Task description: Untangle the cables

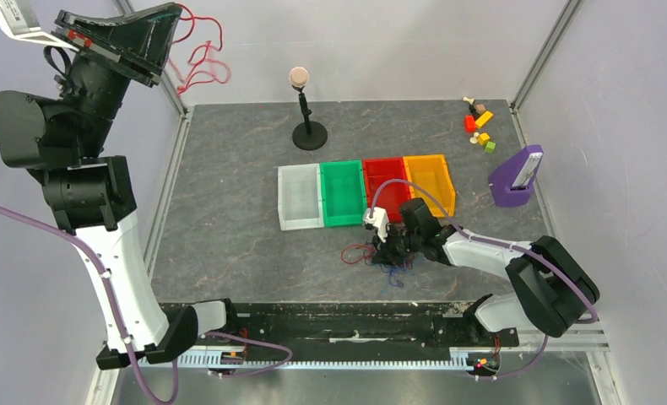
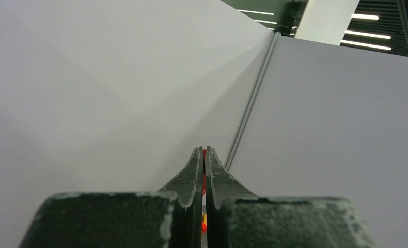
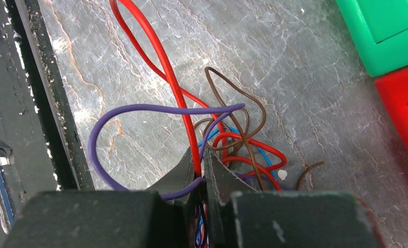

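My left gripper is raised high at the back left, against the wall, and is shut on a red cable that dangles in loops from it. In the left wrist view the jaws are closed with a sliver of red wire between them. My right gripper is down on the table in front of the red bin, on the tangle of cables. In the right wrist view it is shut on a red cable and a purple cable; brown and blue wires lie tangled just beyond.
Four bins stand in a row mid-table: clear, green, red, orange. A black stand with a ball is behind them. Small blocks and a purple holder are at the back right. A black rail runs along the near edge.
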Robot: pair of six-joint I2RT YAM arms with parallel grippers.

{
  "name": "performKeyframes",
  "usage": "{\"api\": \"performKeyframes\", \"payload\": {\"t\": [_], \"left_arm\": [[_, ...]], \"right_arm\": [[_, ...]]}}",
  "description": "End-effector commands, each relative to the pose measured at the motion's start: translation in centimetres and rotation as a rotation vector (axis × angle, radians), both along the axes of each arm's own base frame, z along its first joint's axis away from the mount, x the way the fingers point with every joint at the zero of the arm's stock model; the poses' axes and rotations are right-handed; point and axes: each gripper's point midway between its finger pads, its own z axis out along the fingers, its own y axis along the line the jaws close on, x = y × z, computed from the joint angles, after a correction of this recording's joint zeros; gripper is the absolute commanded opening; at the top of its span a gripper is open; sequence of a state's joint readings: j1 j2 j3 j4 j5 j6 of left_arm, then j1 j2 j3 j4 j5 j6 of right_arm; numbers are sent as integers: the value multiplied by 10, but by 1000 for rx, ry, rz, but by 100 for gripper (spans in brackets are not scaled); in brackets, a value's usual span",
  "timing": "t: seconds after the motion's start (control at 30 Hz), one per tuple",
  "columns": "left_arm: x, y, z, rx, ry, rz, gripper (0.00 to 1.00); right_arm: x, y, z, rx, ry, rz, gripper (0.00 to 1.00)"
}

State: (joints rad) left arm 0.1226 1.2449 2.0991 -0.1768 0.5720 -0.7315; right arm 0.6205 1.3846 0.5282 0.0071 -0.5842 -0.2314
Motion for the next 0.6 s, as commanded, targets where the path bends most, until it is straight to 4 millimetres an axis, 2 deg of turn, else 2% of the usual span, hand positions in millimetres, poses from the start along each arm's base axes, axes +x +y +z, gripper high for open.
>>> {"api": "performKeyframes", "payload": {"t": [0.0,0.2,0.37,0.57], "left_arm": [[4,0,2,-10,-8,-15,2],[11,-2,-27,44,38,-11,2],[21,-15,-74,82,142,-111,2],[27,-35,-139,140,226,-265,2]], "right_arm": [[-4,-7,-5,-32,15,22,6],[7,3,16,-9,4,20,24],[11,8,36,-6,21,26,36],[10,10,53,6,33,21,69]]}}
